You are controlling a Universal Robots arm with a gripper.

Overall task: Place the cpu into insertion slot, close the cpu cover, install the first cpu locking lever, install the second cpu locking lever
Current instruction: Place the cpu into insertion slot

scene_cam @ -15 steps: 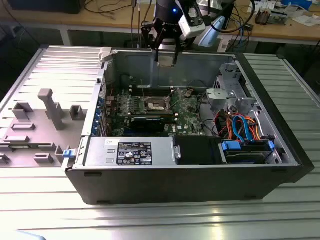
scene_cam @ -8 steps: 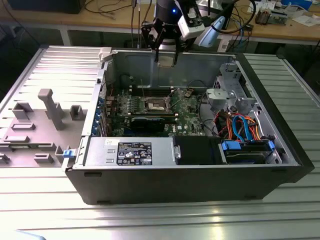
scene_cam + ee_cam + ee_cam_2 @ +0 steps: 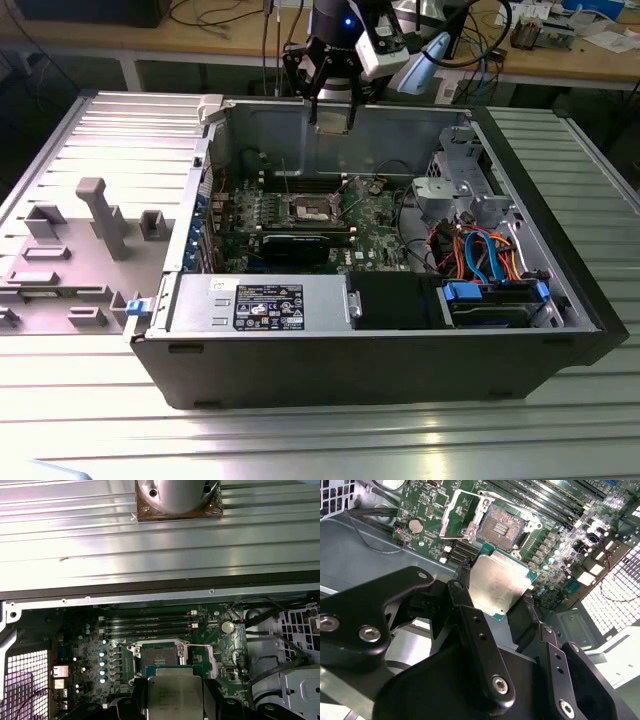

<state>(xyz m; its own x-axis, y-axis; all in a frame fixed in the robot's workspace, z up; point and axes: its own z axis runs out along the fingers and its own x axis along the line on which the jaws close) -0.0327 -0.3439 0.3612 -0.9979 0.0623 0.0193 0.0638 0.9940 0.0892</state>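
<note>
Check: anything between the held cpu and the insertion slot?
Nothing: in the second wrist view the stretch from the cpu, held by the gripper, to the insertion slot is bare.

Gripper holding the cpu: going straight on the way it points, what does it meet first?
Probably the open insertion slot, or the green board just beside it. The gripper, shut on the cpu, points down at that area with nothing between in both wrist views; depth is unclear.
</note>
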